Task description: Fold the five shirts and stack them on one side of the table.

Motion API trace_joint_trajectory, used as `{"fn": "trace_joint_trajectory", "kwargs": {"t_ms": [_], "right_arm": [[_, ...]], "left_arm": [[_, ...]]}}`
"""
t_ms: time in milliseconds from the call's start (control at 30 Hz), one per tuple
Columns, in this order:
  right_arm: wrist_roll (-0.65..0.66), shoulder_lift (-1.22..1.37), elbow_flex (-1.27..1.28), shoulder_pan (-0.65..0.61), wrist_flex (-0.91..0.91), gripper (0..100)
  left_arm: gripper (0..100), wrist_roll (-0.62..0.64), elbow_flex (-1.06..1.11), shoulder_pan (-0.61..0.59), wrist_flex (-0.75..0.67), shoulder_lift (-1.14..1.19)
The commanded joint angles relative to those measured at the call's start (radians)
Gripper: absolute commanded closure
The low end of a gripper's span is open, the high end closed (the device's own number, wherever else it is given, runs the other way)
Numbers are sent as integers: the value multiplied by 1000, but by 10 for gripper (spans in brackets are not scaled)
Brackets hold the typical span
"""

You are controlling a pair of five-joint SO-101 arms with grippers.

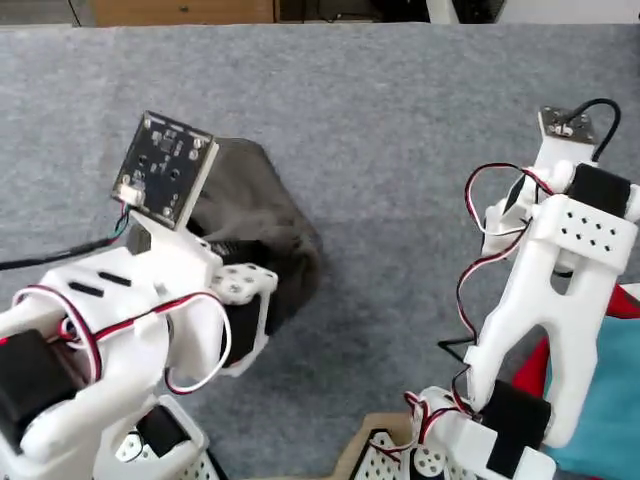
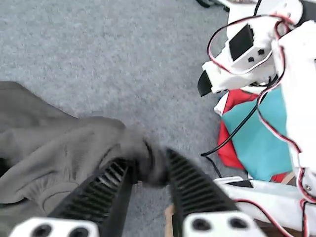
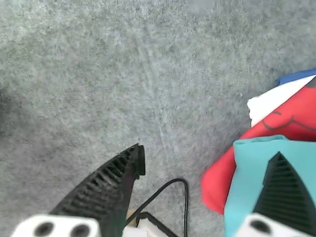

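- The left tool (image 2: 147, 164) is letting go of a bunched edge of the grey shirt (image 2: 59, 148). Its two fingers are starting to open on the cloth, so the shirt is being let go.
- I think it is holding the edge like this to pull it over the rest of the shirt and make a fold.
- The grey shirt is lying crumpled on the left part of the worktop (image 1: 400, 100), under and just beside the left arm. It is not looking folded yet.
- The right tool (image 3: 207, 153) is hanging low with its fingers wide apart and nothing between them.
- One finger is standing over the teal shirt (image 3: 256, 163) and the other over bare worktop.
- The teal shirt is lying on top of a pile at the right near edge, with a red shirt (image 3: 286, 123) showing from under it. This pile is probably waiting for its turn, or it is the stack; I cannot tell which.
- The grey shirt is lying well apart from the right tool, so only the left tool is working on it now.
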Motion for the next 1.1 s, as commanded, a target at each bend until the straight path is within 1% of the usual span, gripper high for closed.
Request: {"fn": "trace_joint_trajectory", "kwargs": {"t_ms": [0, 67, 133, 200, 300, 367, 467, 600, 667, 700, 800, 933, 1067], "right_arm": [[-2, 1, -47, 7, 21, 620], [-2, 1, -48, 7, 21, 620], [-2, 1, -50, 7, 23, 620], [-2, -5, -53, 7, 23, 620], [25, -5, -62, -31, 51, 620], [38, -2, -77, -101, 106, 620], [-28, -19, -64, -219, 106, 620], [-74, -71, -59, -427, 106, 620], [-74, -114, -64, -539, 106, 620], [-74, -139, -65, -599, 106, 620], [-81, -216, -65, -780, 106, 620], [-186, -278, -65, -1010, 101, 620], [-269, -274, -59, -1211, 101, 620]], "left_arm": [[774, 81, 49, -48, 8, -51], [747, 118, 84, -114, 8, -77], [736, 104, 112, -172, 8, -104], [736, 75, 124, -242, 8, -127], [736, -5, 129, -404, 8, -173], [736, -63, 130, -534, 8, -203], [736, -127, 184, -769, 8, -245], [736, -207, 381, -1114, 8, -306], [736, -278, 505, -1235, 8, -312], [736, -315, 560, -1277, 6, -312], [736, -364, 700, -1347, -12, -311], [737, -364, 835, -1353, -94, -309], [782, -351, 954, -1352, -172, -289]]}}
